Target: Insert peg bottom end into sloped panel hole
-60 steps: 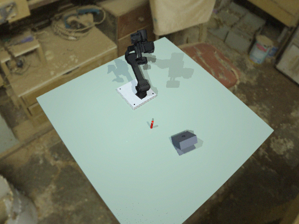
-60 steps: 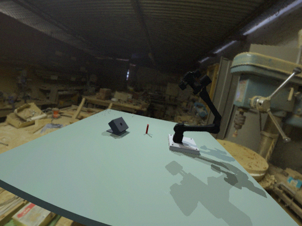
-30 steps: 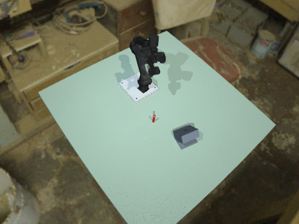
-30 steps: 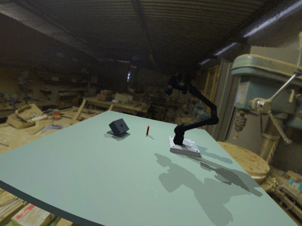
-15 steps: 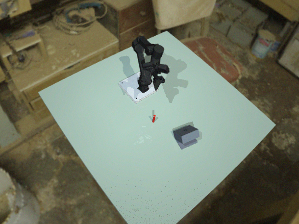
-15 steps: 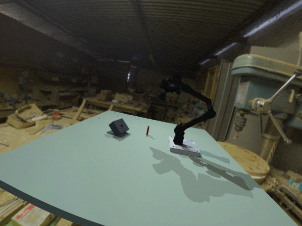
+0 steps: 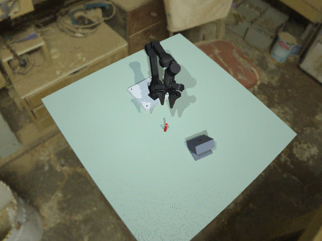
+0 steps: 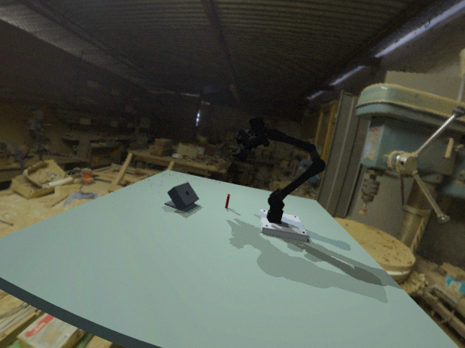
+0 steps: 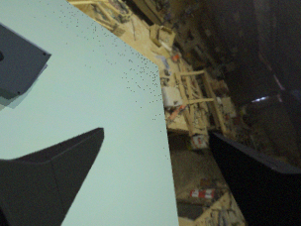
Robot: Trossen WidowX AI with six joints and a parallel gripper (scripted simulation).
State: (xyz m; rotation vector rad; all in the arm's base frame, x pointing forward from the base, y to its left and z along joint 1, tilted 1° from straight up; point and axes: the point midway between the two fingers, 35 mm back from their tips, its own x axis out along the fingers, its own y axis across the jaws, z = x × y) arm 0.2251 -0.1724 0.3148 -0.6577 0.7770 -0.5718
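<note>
A thin red peg (image 7: 165, 127) (image 8: 227, 201) stands upright on the table, with a pale band near its top. The dark grey block with the sloped panel (image 7: 191, 144) (image 8: 179, 199) (image 9: 22, 65) sits beyond the peg. Its face has one small dark hole (image 7: 199, 140) (image 8: 187, 193), which is only partly in the wrist view at the left edge. My gripper (image 7: 166, 106) (image 8: 236, 145) (image 9: 156, 135) is open and empty. It is high above the table, on the arm-base side of the peg. The peg is not in the wrist view. The hole's exact shape is too small to tell.
The pale green table (image 7: 120, 150) (image 8: 155, 270) (image 9: 119, 182) carries the arm's white base plate (image 7: 138, 94) (image 8: 283, 231) behind the peg. The table's far edge crosses the wrist view. Workshop benches stand around the table.
</note>
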